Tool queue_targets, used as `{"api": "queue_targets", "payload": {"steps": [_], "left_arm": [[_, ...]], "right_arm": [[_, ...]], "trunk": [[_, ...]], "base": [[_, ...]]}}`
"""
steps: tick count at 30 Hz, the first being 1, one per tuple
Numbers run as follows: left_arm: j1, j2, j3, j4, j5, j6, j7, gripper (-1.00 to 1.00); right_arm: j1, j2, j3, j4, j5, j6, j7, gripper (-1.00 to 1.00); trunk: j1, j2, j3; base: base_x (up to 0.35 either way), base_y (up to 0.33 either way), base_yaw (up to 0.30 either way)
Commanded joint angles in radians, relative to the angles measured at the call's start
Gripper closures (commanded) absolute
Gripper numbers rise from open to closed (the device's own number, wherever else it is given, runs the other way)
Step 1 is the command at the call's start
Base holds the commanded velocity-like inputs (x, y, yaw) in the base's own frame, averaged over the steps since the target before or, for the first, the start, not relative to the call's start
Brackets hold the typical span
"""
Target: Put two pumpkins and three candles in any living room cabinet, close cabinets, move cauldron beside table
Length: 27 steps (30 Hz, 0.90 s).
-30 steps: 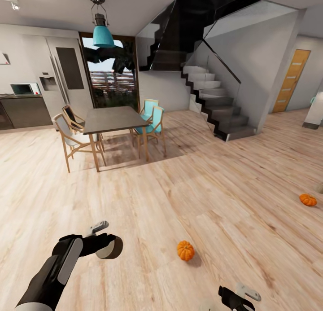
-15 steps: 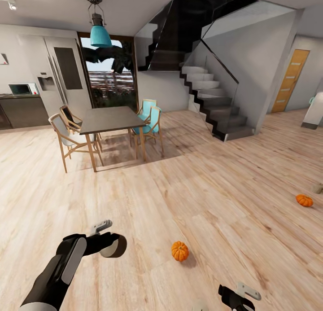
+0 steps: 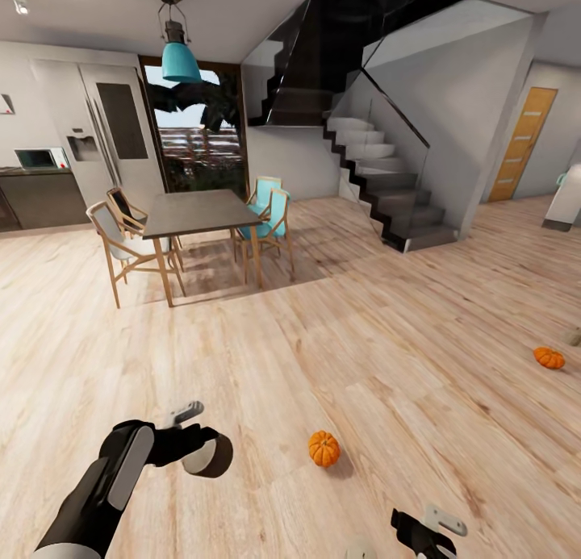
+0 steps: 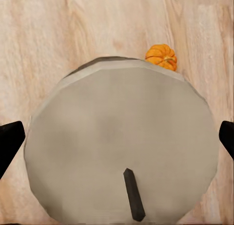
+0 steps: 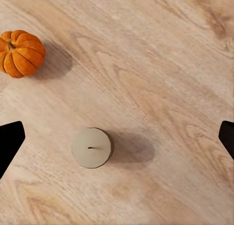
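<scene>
Looking down from the head view, pale wood-grain floor (image 3: 339, 341) filled the room, with two ribbed orange pumpkins on it: the near pumpkin (image 3: 323, 448) ahead between the arms, the far pumpkin (image 3: 549, 357) well apart at the right edge. The left gripper (image 3: 196, 438) carried a round beige candle (image 3: 208, 454) between its fingers. The right gripper (image 3: 428, 531) showed at the lower edge, its finger spread unclear there. A dark tabletop (image 3: 198, 212) with four chairs stood far back.

In the left wrist view, the candle's flat matte disc (image 4: 122, 147) with a dark wick sat between two black fingers (image 4: 9, 142), which closed on its sides; one pumpkin (image 4: 161, 56) peeked beyond it.

In the right wrist view, the black fingers (image 5: 9, 140) stood wide apart over a second candle (image 5: 91, 147) upright on the floor, touching nothing; one pumpkin (image 5: 20, 52) lay near.
</scene>
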Motion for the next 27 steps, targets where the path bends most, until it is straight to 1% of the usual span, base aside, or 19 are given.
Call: {"api": "queue_targets", "payload": {"steps": [1,2,3,6,12,15,16,18,19,20,21,23,27], "left_arm": [[-0.001,0.001,0.000,-0.001,0.018,0.006,0.007,1.00],[-0.001,0.001,0.000,-0.001,0.023,0.006,0.007,1.00],[-0.001,0.002,0.000,-0.001,0.035,0.007,0.007,1.00],[-0.001,0.004,0.000,-0.001,0.050,0.008,0.007,1.00],[-0.001,0.003,-0.001,-0.001,0.054,0.009,0.007,1.00],[-0.001,0.003,0.000,-0.001,0.056,0.011,0.007,1.00],[-0.001,0.003,0.000,-0.001,0.056,0.012,0.007,1.00],[-0.001,0.002,0.000,-0.001,0.056,0.012,0.007,1.00],[-0.001,0.002,0.000,-0.001,0.056,0.012,0.007,1.00],[-0.001,0.002,0.000,-0.001,0.056,0.013,0.007,1.00],[-0.001,0.002,0.000,-0.001,0.056,0.013,0.007,1.00],[-0.001,0.000,-0.001,-0.003,0.056,0.014,0.007,1.00],[-0.001,-0.001,-0.002,-0.007,0.056,0.015,0.007,1.00]], "right_arm": [[-0.001,-0.001,0.009,-0.001,-0.009,-0.003,0.000,-1.00],[-0.001,-0.001,0.009,-0.001,-0.009,-0.003,0.005,-1.00],[-0.001,-0.001,0.009,-0.001,-0.009,-0.003,0.008,-1.00],[-0.001,0.000,0.009,0.000,-0.008,-0.004,0.015,-1.00],[0.000,0.001,0.009,0.008,-0.009,-0.004,0.017,-1.00],[-0.001,0.005,0.011,0.014,-0.010,0.016,0.015,-1.00],[-0.001,0.008,0.013,0.013,-0.009,0.042,0.013,-1.00],[-0.004,0.014,0.014,0.007,-0.005,0.146,0.008,-1.00],[-0.004,0.017,0.015,0.006,-0.003,0.177,0.007,-1.00],[-0.005,0.020,0.016,0.007,0.004,0.240,0.005,-1.00],[-0.007,0.024,0.019,0.011,0.021,0.300,0.003,-1.00],[-0.011,0.028,0.022,0.012,0.047,0.342,0.002,-1.00],[-0.014,0.032,0.023,0.014,0.059,0.336,0.002,-1.00]], "trunk": [[0.004,-0.008,-0.004],[0.008,-0.015,-0.007],[0.012,-0.022,-0.010],[0.023,-0.043,-0.020],[0.046,-0.085,-0.039],[0.058,-0.106,-0.048],[0.061,-0.113,-0.051],[0.069,-0.127,-0.057],[0.073,-0.134,-0.061],[0.077,-0.141,-0.064],[0.081,-0.148,-0.067],[0.088,-0.162,-0.073],[0.104,-0.190,-0.086]], "base": [[0.000,0.000,0.000],[0.000,0.000,0.000],[0.000,0.000,0.000],[0.000,0.000,0.000],[0.000,0.000,0.000],[0.000,0.000,0.000],[0.000,0.000,0.000],[0.000,0.000,0.000],[0.000,0.000,0.000],[0.000,0.000,0.000],[0.000,0.000,0.000],[0.000,0.000,0.000],[0.000,0.000,0.000]]}}
